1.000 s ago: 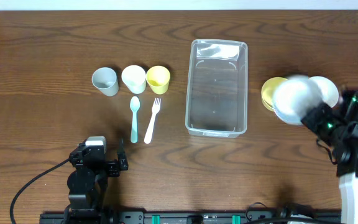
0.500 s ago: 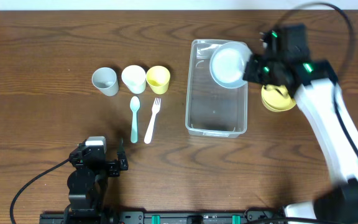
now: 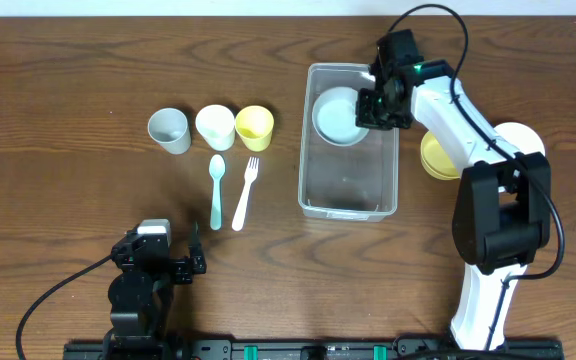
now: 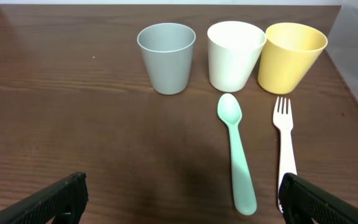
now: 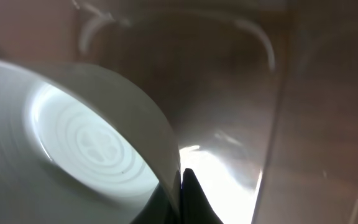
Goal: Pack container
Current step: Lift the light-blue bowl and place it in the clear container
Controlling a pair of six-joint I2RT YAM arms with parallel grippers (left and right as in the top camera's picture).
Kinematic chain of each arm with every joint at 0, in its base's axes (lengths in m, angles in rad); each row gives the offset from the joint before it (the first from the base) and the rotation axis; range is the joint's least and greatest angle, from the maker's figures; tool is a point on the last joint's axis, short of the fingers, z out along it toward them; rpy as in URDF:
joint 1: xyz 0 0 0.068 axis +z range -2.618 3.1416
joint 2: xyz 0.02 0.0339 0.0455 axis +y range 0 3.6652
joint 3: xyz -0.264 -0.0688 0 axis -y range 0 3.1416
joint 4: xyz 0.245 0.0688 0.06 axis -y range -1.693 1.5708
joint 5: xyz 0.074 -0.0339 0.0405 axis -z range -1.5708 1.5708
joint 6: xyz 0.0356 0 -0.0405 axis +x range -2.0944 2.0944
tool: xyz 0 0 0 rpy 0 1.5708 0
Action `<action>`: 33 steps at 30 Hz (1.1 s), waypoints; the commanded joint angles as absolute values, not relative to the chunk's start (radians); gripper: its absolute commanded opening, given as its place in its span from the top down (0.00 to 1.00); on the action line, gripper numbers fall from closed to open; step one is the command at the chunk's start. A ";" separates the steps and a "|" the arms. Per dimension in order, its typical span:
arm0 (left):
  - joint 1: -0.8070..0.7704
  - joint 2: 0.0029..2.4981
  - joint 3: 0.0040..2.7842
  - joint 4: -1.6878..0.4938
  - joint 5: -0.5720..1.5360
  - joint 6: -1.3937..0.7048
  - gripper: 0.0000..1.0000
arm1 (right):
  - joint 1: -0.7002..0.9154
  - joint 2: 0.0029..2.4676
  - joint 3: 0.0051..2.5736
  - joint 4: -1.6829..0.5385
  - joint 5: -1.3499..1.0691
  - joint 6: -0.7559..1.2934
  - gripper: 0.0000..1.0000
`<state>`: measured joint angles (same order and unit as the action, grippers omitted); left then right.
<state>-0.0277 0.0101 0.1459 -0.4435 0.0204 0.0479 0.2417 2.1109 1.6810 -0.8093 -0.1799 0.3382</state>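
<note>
Container [image 3: 348, 185] lies right of centre on the bench [image 3: 68, 120], at three o'clock from the fork [image 3: 245, 193]. Working from the left, my left gripper [image 4: 182, 202] hangs wide and empty at six o'clock of the cups [image 4: 235, 55]. My right gripper [image 3: 376, 108] pinches the rim of a white bowl [image 3: 338, 115] over the container's twelve o'clock end. I'd level the bowl, lower it to the floor against that end wall, then let go, leaving room for the rest.

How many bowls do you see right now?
3: a pale bowl held by the right gripper over the container; a yellow bowl right of it; a white bowl farther right. The arm partly hides those two; more may be stacked.
</note>
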 commanded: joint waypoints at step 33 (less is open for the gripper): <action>-0.023 0.005 0.128 -0.443 0.023 0.036 0.02 | -0.444 1.900 1.644 -1.139 -0.031 0.389 0.50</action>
